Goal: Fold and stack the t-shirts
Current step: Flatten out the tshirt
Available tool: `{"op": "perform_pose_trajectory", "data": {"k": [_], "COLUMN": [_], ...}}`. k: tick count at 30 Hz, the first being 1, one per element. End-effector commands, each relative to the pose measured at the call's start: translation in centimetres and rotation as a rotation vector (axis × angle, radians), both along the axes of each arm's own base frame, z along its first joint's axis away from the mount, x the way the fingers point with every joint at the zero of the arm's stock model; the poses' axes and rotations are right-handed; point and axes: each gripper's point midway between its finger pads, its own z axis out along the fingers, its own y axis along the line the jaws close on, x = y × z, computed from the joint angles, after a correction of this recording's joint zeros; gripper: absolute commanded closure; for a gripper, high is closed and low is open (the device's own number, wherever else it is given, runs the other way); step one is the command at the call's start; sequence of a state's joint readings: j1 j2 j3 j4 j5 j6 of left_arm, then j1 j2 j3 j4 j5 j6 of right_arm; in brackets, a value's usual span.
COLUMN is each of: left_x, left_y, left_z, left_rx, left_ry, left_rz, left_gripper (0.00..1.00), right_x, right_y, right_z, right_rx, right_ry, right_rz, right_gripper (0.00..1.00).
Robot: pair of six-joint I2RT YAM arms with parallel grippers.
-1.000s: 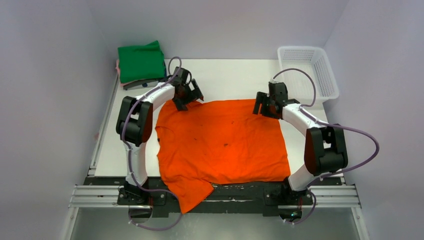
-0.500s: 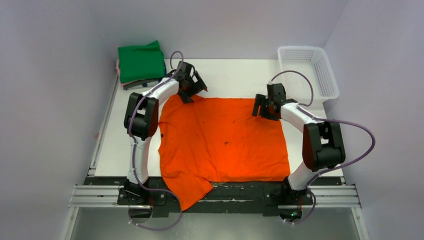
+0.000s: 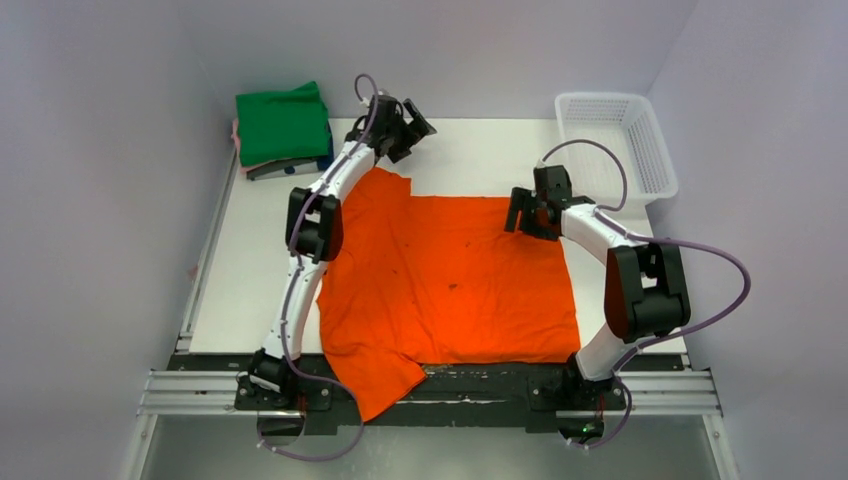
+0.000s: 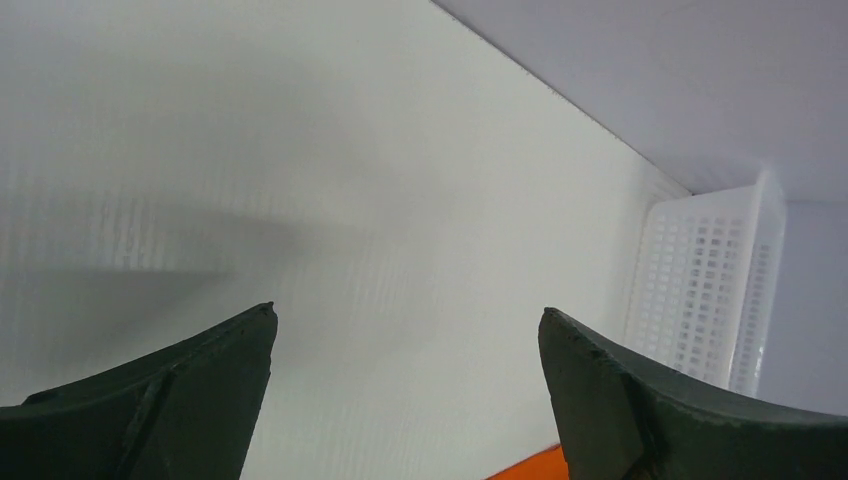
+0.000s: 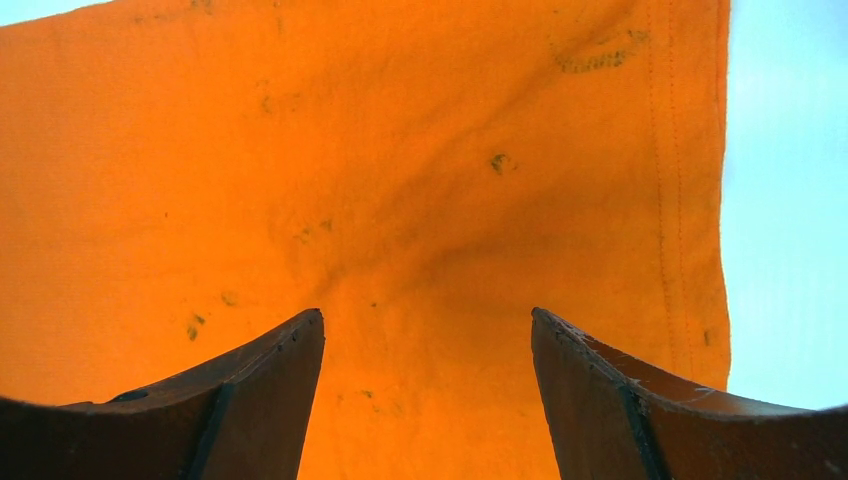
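Near the far edge, my left gripper point(image 3: 413, 120) hangs spread beyond the orange t-shirt point(image 3: 450, 285); my right gripper point(image 3: 520, 212), spread, sits over its far-right corner.

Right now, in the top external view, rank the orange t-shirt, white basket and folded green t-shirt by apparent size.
1. orange t-shirt, largest by far.
2. white basket.
3. green t-shirt, folded, a little smaller than the basket.
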State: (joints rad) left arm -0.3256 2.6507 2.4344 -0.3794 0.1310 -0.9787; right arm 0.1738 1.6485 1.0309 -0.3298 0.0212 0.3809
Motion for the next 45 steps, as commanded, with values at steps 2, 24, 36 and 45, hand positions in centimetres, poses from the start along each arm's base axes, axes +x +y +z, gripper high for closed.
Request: {"op": "perform_pose_trajectory", "data": {"k": [2,24,36,45], "left_x": [0.6,-33.3,-26.4,-18.7], "left_y": [-0.7,9.2,8.8,8.0], "left_z": [8.5,-1.8,-6.3,-5.5], "left_rx": [-0.059,0.371,0.400,0.312], "left_ry": [-0.202,0.492,0.679,0.687], "left_rz": [-0.086,-0.166,-0.141,-0.138], "left_gripper": [0.00,0.00,0.00,0.00], "right_x": [1.1,-3.9,1.6,7.3], "right_y": [-0.4,-0.7,-0.2,-0.1], "right_z": [2.0,-1.4,-3.9,-4.2], "right_rx": [-0.020,0.020,0.005,-0.031], "right_ry": [-0.056,0.012,0.052,0.056], "right_rz": [-0.015,-0.059,-0.101,-0.137], "right_gripper": [0.26,0.20,0.20,0.21]}}
